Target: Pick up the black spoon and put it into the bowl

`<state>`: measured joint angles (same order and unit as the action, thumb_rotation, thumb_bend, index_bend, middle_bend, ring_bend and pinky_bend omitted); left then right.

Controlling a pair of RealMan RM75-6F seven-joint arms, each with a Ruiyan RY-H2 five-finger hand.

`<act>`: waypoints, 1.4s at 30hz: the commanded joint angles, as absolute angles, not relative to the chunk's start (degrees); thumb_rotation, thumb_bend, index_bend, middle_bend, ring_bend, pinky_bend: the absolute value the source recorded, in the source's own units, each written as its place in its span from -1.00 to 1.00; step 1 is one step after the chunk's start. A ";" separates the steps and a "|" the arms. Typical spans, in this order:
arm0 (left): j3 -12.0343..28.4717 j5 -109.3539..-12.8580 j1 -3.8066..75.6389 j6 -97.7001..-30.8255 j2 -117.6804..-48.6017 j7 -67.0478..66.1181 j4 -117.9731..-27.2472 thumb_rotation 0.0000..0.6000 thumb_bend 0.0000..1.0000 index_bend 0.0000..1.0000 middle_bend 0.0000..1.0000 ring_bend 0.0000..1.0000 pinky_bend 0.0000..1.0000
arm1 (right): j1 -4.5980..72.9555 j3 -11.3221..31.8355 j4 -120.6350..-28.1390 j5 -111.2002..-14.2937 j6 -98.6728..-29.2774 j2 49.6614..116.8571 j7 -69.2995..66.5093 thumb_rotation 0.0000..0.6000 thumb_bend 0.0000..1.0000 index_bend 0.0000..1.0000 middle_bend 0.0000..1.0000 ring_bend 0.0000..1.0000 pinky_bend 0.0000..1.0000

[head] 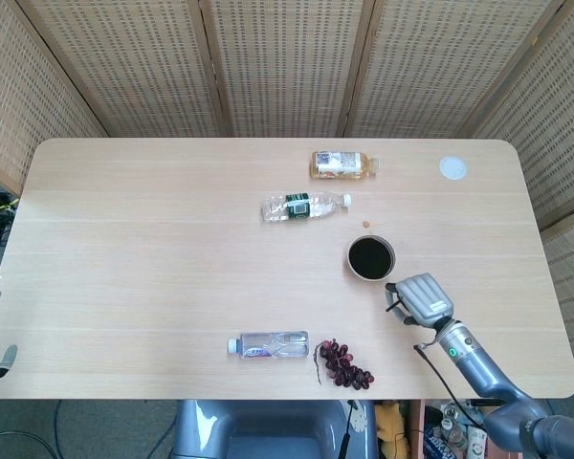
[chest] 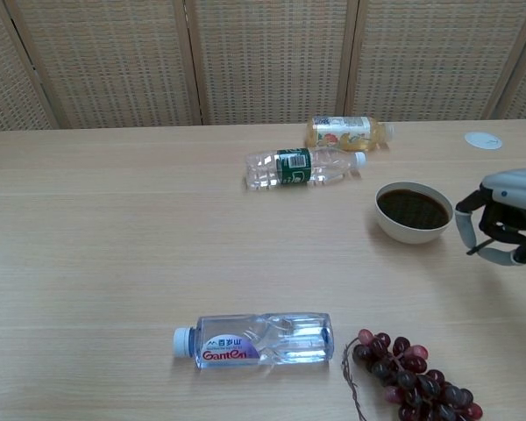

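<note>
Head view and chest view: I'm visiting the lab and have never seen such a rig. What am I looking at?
A two-armed robot with finger hands films its own work. One camera looks down from its head, the other looks forward from its chest. On the table lie three bottles, grapes and a bowl, dark inside. The right hand, beside the bowl, curls round something thin and dark, apparently the black spoon.

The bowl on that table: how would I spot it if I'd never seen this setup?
Start at the light wooden table and go to its right half, just in front of the green-labelled clear bottle lying on its side. The small round white bowl stands there: the only open dish, its inside looking very dark, with the robot's right hand close beside it.
</note>
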<state>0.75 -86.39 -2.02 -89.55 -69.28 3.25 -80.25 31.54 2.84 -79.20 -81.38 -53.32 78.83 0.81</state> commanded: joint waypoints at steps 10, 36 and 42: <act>0.68 -86.46 -2.02 -89.54 -69.21 3.17 -80.48 1.00 -0.28 -1.00 -1.00 -1.00 -1.00 | 37.18 10.61 -92.26 -72.12 -41.65 70.05 -15.82 1.00 0.71 0.53 0.90 0.92 1.00; 0.47 -85.32 -2.69 -89.12 -69.63 4.01 -79.18 1.00 -0.28 -1.00 -1.00 -1.00 -1.00 | 47.86 16.11 -79.35 -59.23 -29.29 79.91 -23.11 1.00 0.73 0.53 0.90 0.92 1.00; 0.41 -85.07 -2.94 -89.16 -69.53 3.70 -79.40 1.00 -0.28 -1.00 -1.00 -1.00 -1.00 | 49.48 15.22 -74.60 -57.10 -27.95 82.97 -21.40 1.00 0.75 0.55 0.90 0.92 1.00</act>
